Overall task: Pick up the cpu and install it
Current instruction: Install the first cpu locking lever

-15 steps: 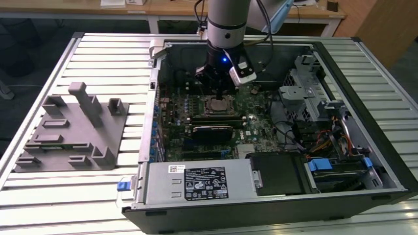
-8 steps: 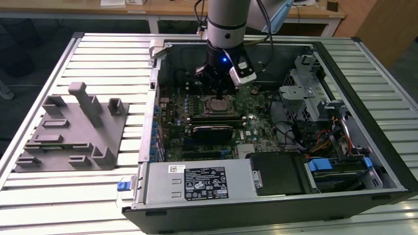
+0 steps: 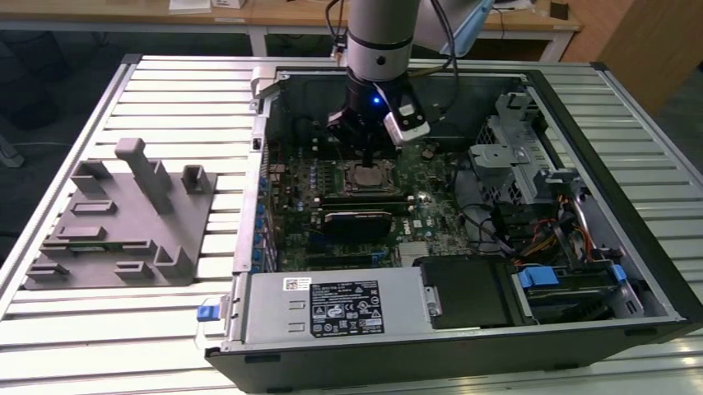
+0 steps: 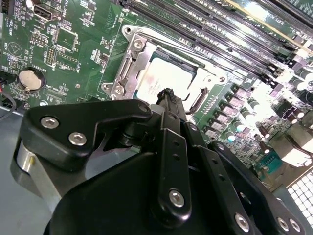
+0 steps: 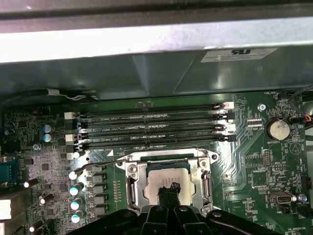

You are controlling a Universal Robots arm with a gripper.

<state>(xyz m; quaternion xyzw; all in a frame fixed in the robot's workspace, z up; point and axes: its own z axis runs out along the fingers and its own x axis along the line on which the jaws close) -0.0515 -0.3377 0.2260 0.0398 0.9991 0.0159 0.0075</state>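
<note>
An open computer case point(image 3: 439, 354) lay on its side on the slatted worktop point(image 3: 165, 90), with a grey plastic block point(image 3: 121, 222) of upright posts just beside it on the exterior view's left. Inside the case sat a green motherboard point(image 3: 439, 214), a black finned module point(image 3: 354, 224) near the board's middle, a silver power supply point(image 3: 329, 304) along the near wall, a black drive box point(image 3: 472, 288) beside it, a grey metal drive cage point(image 3: 511, 156) on the exterior view's right, and a tangle of coloured cables point(image 3: 549, 239). The arm point(image 3: 379, 33) reached down into the case and its hand point(image 3: 368, 158) hung over the board. The cpu point(image 3: 363, 175) lay flat inside the metal-framed socket point(image 4: 132, 58), its pale silver top facing up, next to a row of long dark memory slots point(image 5: 151, 128) and not far from a round coin battery point(image 5: 279, 129). In both wrist views the hand point(image 4: 168, 95) point(image 5: 168, 188) had its fingers pressed together, pinching nothing, with the narrow black tip over the cpu point(image 4: 161, 78) point(image 5: 164, 177) near its edge; the tip seemed to touch the chip's top, though the angle left that unsure.
</note>
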